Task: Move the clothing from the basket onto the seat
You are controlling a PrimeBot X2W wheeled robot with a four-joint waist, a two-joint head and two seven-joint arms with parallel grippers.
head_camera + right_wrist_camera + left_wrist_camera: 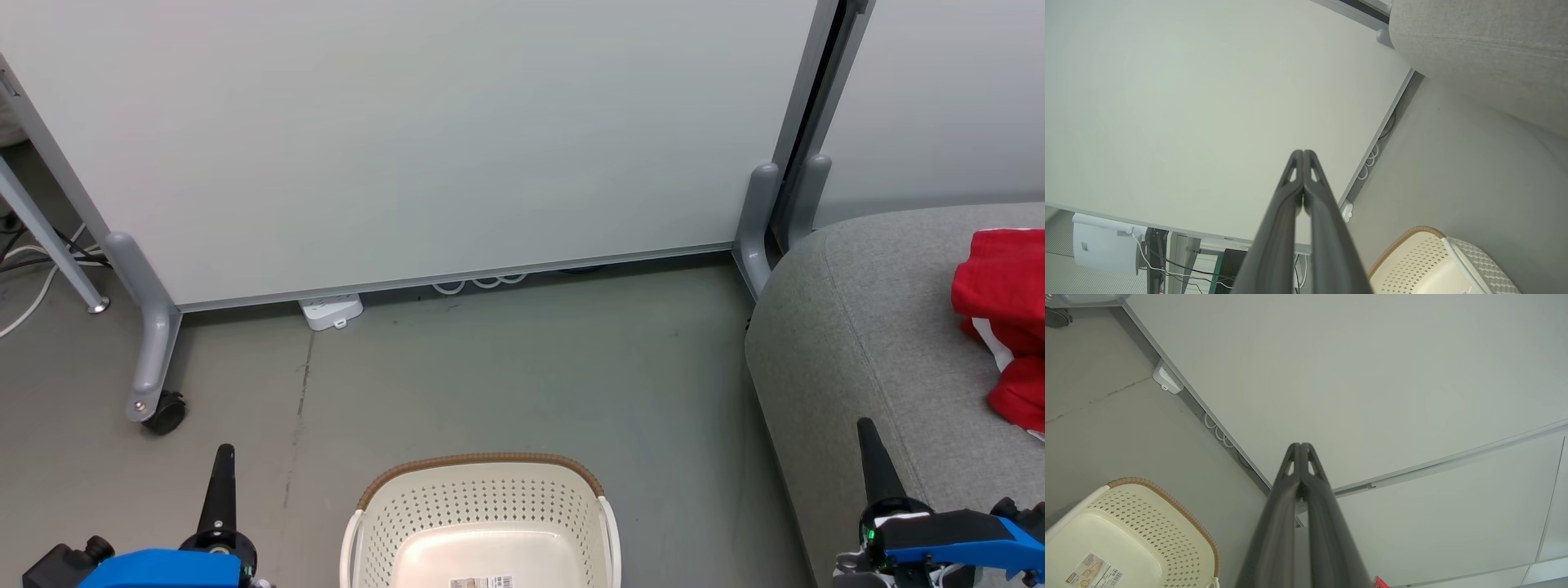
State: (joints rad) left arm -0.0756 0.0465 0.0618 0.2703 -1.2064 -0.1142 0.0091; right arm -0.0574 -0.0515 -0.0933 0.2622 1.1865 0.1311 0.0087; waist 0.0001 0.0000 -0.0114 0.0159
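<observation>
So the basket (482, 462) sits on the floor (531, 367) at the bottom middle of the head view. Its cream bottom is bare and showing, with the label sticker (482, 582) right at the frame edge.

The clothing (1000, 278) is a crumpled red heap with a bit of white panel peeking out. It's well off to the basket's right and further back, lying on top of the seat (857, 327) and partly cut off by the frame edge. The seat itself starts just right of the basket, with a strip of floor between them.

The left gripper (225, 451) hangs left of the basket over the floor with its jaws pressed together on nothing. You can see that nicely in the left wrist view, where the two dark fingers meet at the tips and the basket is down at the lower left.

The right gripper (867, 429) is right of the basket, over the seat's near edge, with its jaws together too and nothing in them. The clothing lies beyond the tips and off to the right, clearly apart from the jaws and not touching.

Behind the basket stands the pale partition panel (408, 147), with a white power strip (331, 311) tucked under its bottom edge.
</observation>
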